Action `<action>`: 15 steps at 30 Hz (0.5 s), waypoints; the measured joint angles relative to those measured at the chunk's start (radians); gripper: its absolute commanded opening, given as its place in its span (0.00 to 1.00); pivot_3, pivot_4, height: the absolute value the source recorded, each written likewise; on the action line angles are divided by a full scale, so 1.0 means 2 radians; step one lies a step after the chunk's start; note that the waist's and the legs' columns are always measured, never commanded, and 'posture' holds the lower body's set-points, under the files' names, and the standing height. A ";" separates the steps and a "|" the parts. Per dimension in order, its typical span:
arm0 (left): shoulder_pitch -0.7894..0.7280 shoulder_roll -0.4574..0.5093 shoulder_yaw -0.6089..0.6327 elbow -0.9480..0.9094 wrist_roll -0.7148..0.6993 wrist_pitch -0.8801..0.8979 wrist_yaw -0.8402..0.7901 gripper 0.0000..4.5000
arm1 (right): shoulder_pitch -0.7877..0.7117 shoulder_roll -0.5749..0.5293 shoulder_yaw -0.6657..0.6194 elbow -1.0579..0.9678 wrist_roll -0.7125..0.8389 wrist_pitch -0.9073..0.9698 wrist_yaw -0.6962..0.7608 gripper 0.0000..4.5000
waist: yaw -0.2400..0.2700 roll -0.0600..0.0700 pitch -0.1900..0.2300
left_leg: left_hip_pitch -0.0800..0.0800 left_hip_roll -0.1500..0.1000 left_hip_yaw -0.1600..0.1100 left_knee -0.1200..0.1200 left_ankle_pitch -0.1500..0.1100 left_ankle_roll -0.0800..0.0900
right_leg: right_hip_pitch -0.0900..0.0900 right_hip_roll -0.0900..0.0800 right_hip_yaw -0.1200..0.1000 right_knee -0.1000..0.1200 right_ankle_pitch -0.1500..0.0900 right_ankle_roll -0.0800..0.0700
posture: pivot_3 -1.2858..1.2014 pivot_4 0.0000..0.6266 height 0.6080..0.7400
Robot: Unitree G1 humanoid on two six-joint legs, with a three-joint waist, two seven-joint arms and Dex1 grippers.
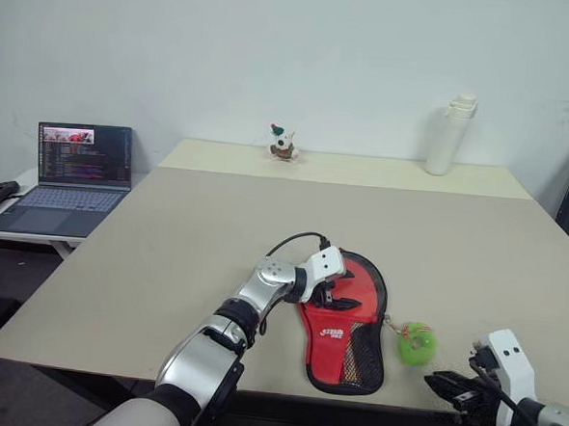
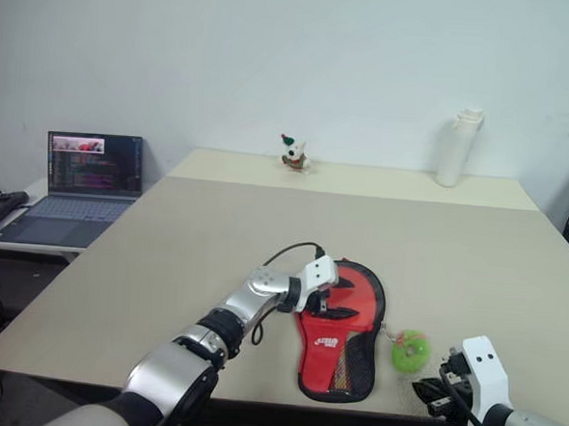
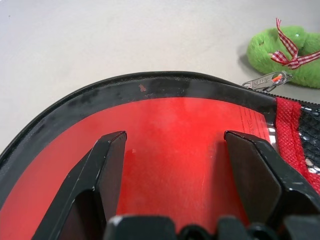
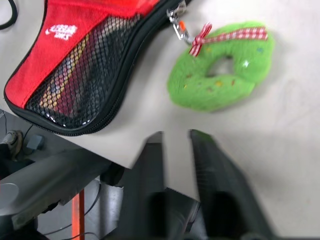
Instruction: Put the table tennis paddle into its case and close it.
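The case [image 1: 342, 350] lies flat near the table's front edge, red side up, with its black mesh pocket and white logo toward me. Its zip pull [image 3: 265, 81] sits at the rim on the side of a green plush ring. The table tennis paddle is hidden. My left gripper [image 1: 330, 295] is over the case's round red end, fingers [image 3: 112, 150] spread open just above the red face, nothing between them. My right gripper [image 1: 438, 385] hangs above the table top at its front edge, right of the case and just before the plush ring. Its fingers [image 4: 150, 150] stand slightly apart and empty.
The green plush ring [image 1: 416, 343] with a checked ribbon lies just right of the case. A white bottle [image 1: 451, 134] and a small figurine [image 1: 283, 143] stand at the table's far edge. An open laptop [image 1: 69, 176] sits on a side desk at the left.
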 measured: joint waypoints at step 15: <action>-0.001 0.000 0.000 -0.001 0.001 0.000 -0.008 0.75 | -0.039 -0.120 0.242 0.113 -0.163 -0.293 0.039 0.53 | -0.001 -0.002 0.001 | 0.000 0.000 -0.001 0.000 0.000 0.000 | 0.000 0.000 -0.002 0.000 -0.001 0.000 | 0.52 0.24 1.00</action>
